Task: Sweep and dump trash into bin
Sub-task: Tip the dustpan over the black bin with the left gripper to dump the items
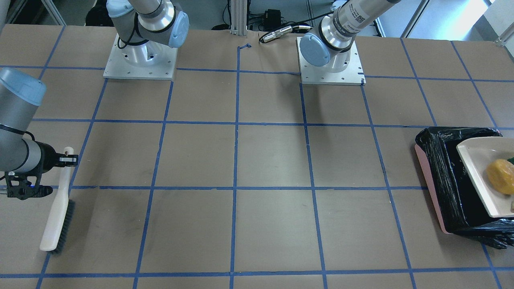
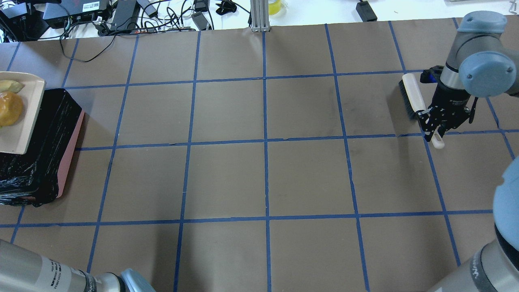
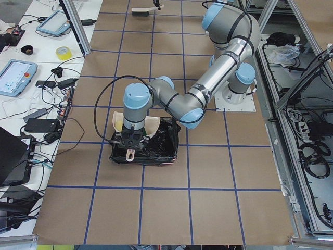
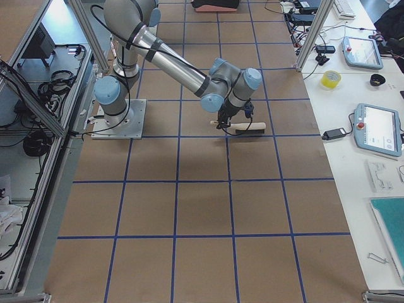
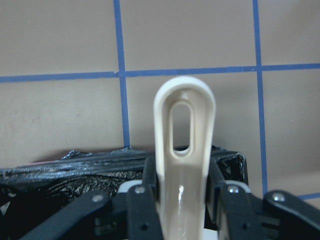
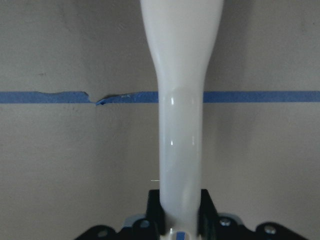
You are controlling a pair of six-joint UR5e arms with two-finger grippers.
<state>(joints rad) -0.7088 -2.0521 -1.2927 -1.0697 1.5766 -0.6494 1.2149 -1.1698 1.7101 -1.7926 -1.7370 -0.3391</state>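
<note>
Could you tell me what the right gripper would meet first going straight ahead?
Most likely the table, close below: the right gripper points down at it, shut on the brush.

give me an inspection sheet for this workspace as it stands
surface: table covered in brown paper with a blue tape grid
job's things: bin, black-lined, at the robot's left end; dustpan held over it, carrying an orange lump and a greenish piece; third bit not made out; brush at the right end
clutter: nothing seen
grippers: left gripper shut on the dustpan handle; right gripper shut on the brush handle
cables: black cable looped along the left arm; tangle beyond the far edge
surroundings: side bench with teach pendants and a yellow tape roll
</note>
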